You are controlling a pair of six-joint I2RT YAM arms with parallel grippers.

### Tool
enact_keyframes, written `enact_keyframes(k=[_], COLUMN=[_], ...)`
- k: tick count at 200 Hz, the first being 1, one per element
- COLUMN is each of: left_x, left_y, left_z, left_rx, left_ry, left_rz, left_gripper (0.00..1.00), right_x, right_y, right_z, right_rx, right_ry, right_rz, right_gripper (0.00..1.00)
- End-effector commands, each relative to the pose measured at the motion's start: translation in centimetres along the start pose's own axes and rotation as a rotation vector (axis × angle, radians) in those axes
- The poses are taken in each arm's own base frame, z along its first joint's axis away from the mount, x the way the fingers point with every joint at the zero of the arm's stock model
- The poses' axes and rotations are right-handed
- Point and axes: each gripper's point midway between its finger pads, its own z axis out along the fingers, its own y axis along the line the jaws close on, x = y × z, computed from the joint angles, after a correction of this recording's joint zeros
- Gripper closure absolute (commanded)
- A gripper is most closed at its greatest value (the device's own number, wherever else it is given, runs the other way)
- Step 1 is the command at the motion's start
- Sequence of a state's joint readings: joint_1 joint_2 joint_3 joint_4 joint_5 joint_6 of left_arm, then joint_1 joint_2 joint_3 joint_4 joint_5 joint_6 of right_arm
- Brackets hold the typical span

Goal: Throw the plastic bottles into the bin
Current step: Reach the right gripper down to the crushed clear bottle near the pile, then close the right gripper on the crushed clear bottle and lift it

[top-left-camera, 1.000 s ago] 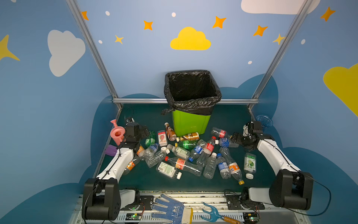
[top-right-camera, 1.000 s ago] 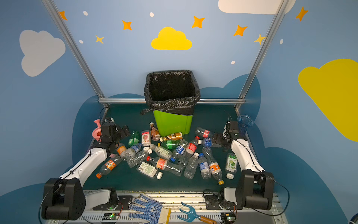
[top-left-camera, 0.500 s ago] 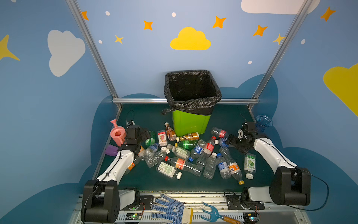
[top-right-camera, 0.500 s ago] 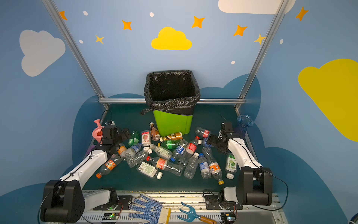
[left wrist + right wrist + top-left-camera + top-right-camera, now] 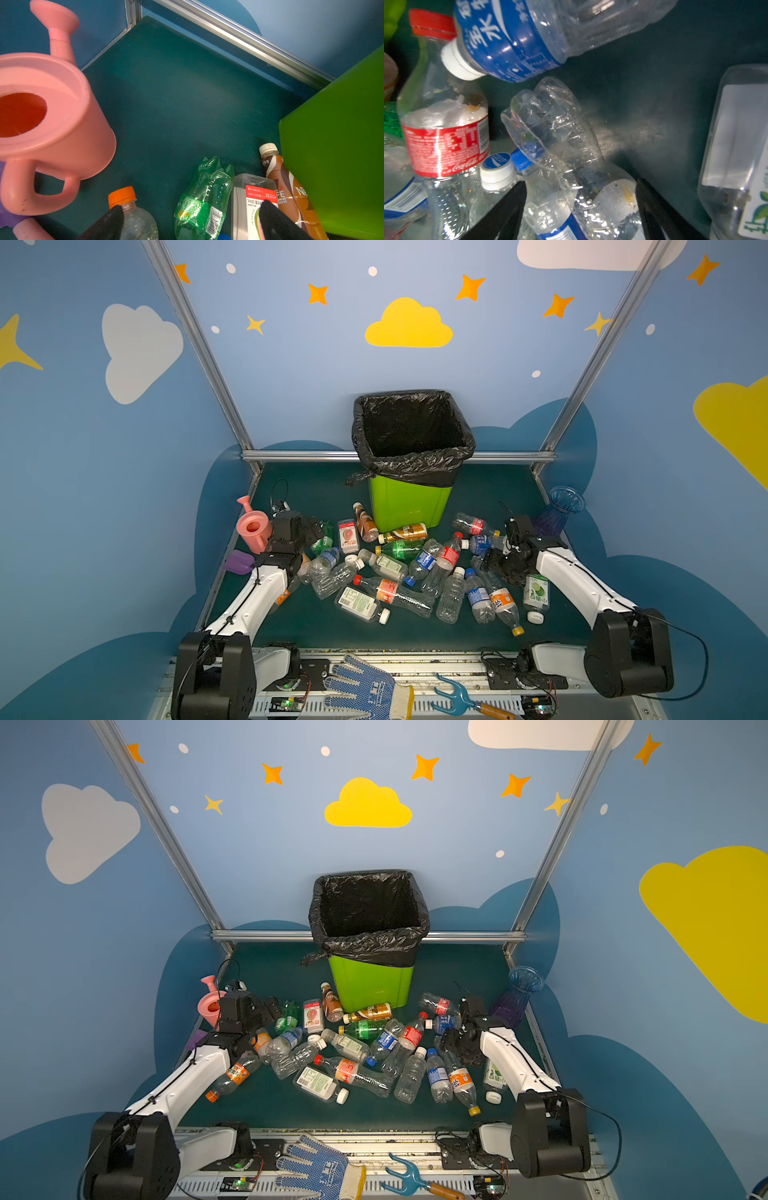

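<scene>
Right gripper [image 5: 579, 182] tips cut off, straddling crinkled clear bottle [image 5: 554, 128], grip unclear, left gripper [image 5: 192, 205] spread wide near dented green bottle [image 5: 207, 182].

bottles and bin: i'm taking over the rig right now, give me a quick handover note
Left hand: open, empty, over a crushed green bottle near the pink watering can.
Right hand: fingers either side of a clear crumpled bottle lying in the pile; whether it grips yet, I cannot tell.
Plastic bottles: scattered on the table in front of the bin.
Done: no bottle visible in the bin.
Left: all the bottles; leave the watering can and the vase.
</scene>
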State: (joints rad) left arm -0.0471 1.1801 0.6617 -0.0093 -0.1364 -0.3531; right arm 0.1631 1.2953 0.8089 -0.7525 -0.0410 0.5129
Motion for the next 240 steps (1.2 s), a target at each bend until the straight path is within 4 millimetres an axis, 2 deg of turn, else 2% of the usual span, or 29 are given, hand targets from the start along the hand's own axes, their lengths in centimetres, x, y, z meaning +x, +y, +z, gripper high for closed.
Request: enact_keyframes(k=[1, 49, 116, 142, 175, 201, 240], left_x=[0.4, 0.6, 1.1, 1.1, 1.1, 1.0, 0.7], left_y=[0.1, 0.2, 0.3, 0.2, 0.2, 0.1, 0.1], left_z=[-0.3, -0.3, 0.2, 0.3, 0.4, 0.3, 0.3], left_rx=[-0.003, -0.005, -0.012, -0.012, -0.012, -0.009, -0.017], left_ry=[0.007, 0.015, 0.037, 0.037, 0.04, 0.04, 0.036], left_rz=[-0.001, -0.002, -0.003, -0.001, 0.002, 0.002, 0.0], left_gripper=[0.0, 0.0, 0.0, 0.0, 0.0, 0.0, 0.0], right_x=[0.6, 1.4, 1.3, 1.3, 1.6, 1.5, 1.3], right_y=[-0.9, -1.8, -2.6, -2.8, -3.0, -2.7, -2.3], right_z=[0.6, 1.7, 2.6, 2.7, 3.5, 3.9, 4.3], right_rx=[0.051, 0.106, 0.182, 0.193, 0.207, 0.209, 0.199], right_ry=[0.008, 0.03, 0.032, 0.032, 0.057, 0.065, 0.069], right_rz=[0.007, -0.003, -0.007, -0.008, -0.01, -0.024, -0.036], right_gripper=[0.19, 0.23, 0.3, 0.29, 0.21, 0.21, 0.29])
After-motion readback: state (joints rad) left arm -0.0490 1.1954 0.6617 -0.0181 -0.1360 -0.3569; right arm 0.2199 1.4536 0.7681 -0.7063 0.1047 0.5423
